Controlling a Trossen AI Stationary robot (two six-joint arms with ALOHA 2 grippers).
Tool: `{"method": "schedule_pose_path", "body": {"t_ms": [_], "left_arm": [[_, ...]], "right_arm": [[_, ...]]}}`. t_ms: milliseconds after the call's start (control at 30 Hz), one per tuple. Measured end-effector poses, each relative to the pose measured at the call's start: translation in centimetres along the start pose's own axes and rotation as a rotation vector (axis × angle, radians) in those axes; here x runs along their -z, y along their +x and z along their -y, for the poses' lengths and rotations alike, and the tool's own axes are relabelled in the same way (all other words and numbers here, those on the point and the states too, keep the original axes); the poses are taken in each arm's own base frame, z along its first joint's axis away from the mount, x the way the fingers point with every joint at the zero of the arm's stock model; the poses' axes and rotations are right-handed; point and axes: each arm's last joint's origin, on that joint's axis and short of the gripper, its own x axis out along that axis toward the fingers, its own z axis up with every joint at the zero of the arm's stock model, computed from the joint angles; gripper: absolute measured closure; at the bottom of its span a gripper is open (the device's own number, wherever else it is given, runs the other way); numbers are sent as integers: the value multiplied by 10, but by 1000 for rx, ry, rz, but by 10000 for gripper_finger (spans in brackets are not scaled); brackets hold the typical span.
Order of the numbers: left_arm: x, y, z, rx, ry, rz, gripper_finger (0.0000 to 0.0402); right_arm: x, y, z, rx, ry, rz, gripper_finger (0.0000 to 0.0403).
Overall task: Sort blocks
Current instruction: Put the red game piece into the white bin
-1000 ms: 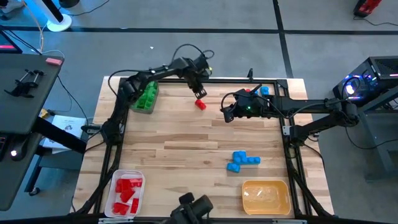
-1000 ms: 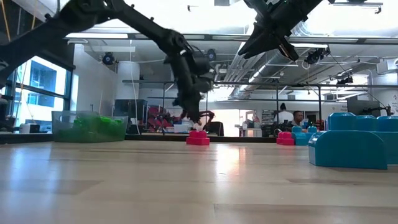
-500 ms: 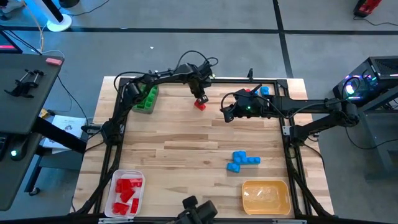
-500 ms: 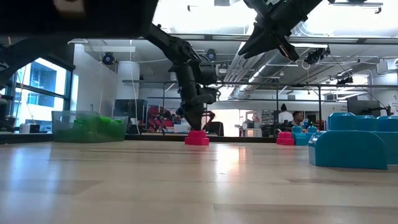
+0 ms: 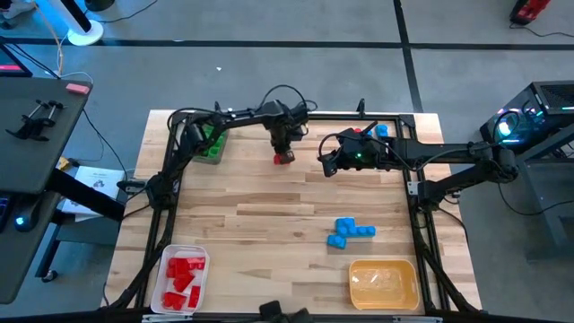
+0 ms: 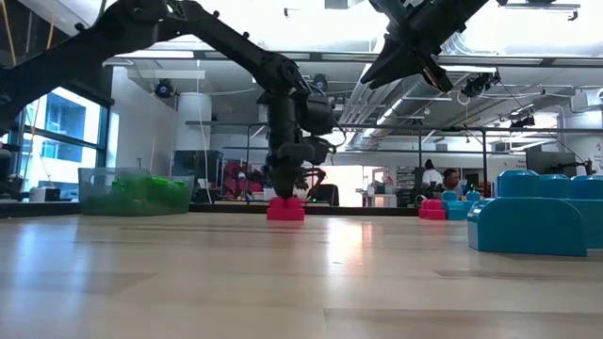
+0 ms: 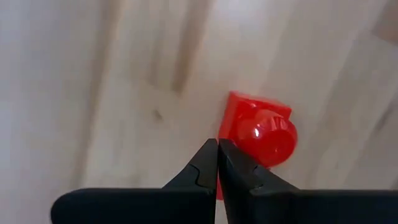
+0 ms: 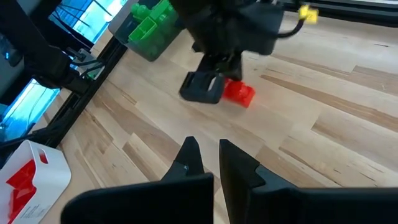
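Pale wood-plank counter (image 5: 269,215), smooth enough to throw a sheen in the low view. Left gripper (image 5: 283,152) sits right down at a glossy red block (image 5: 285,158) with one round stud near the far edge, jaws pressed together, tips beside the block and not around it. Right gripper (image 5: 328,161) hovers close by, jaws shut and holding nothing. Chunky blue blocks (image 5: 352,231) lie mid-counter; more red blocks (image 5: 185,274) fill the white tray (image 5: 167,260), green ones (image 5: 212,144) the clear bin.
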Motion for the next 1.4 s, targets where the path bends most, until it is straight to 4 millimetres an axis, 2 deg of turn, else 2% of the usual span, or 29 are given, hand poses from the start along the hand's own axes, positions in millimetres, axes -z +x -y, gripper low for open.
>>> {"method": "schedule_pose_path", "body": {"t_ms": [300, 633, 767, 867, 933, 1033, 1167, 1300, 1400], "left_arm": [[1, 4, 52, 11, -23, -83, 401], [8, 10, 140, 14, 57, -138, 401], [12, 12, 160, 9, 103, -151, 401], [14, 8, 163, 11, 130, -162, 401], [15, -4, 157, 12, 138, -144, 401], [17, -28, 144, 14, 167, -103, 401], [26, -72, 125, 36, 266, -1, 401], [55, -106, 122, 259, 372, 223, 401], [94, -110, 127, 331, 383, 369, 401]], "right_arm": [[0, 0, 0, 0, -25, 0, 402], [2, 0, 0, -7, -52, -24, 402], [4, -1, 0, -25, -61, -61, 402], [4, -7, -1, -64, -78, -74, 402], [1, -16, -3, -77, -84, -25, 402], [-3, -36, -2, -55, -87, 70, 402], [-4, -63, 1, -58, -68, 151, 402], [-3, -84, 5, -69, -66, 187, 402], [-1, -91, 9, -62, -72, 178, 402]]}}
